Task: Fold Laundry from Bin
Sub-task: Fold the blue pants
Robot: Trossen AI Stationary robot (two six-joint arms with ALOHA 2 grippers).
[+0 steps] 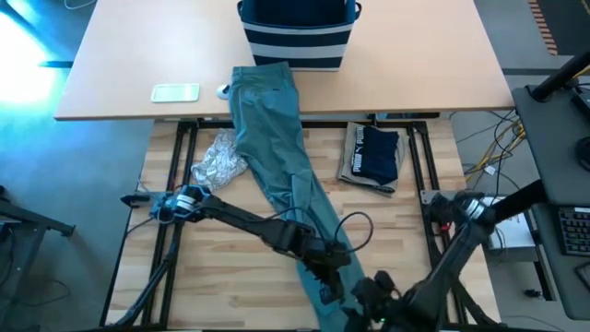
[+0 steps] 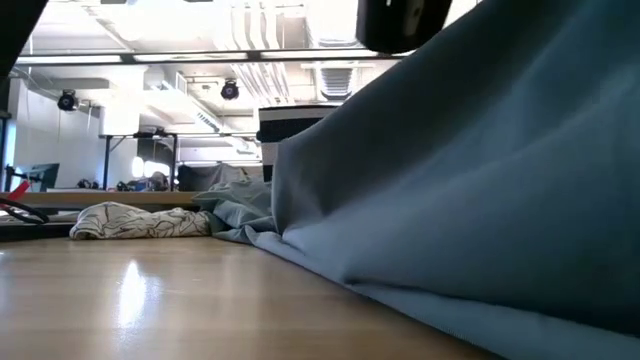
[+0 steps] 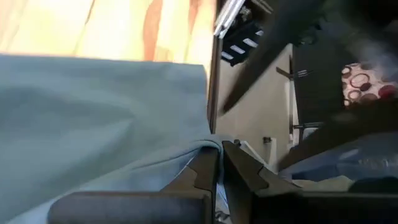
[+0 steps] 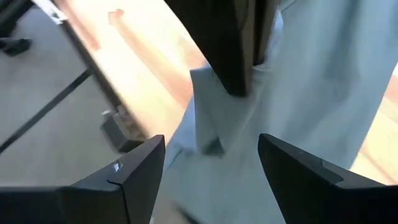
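Observation:
The laundry lies spread out. A long teal-green garment [image 1: 277,138] runs from in front of the striped navy bin [image 1: 297,32] down to the near edge. It fills the right side of the low view [image 2: 480,200], rising from the table. My left gripper [image 1: 327,281] is shut on its near end. My right gripper [image 4: 211,158] stands open close beside it at the near edge [image 1: 367,295], with the teal cloth beyond its fingers. A grey-white patterned garment [image 1: 218,161] lies crumpled on the left of the table. My left gripper pinches the teal garment's near end at a folded edge [image 3: 202,148] between its two shut fingers [image 4: 233,56], coming slanting down from the table's left. That end [image 4: 214,99] is lifted off the table. The rest trails on the boards toward the bin.
A folded dark navy garment with white print [image 1: 378,152] lies on a tan one [image 1: 355,171] at the right. A pale flat device [image 1: 175,92] and a small white thing [image 1: 223,90] lie on the far tabletop left of the bin. Bare boards [image 1: 221,267] show at the near left.

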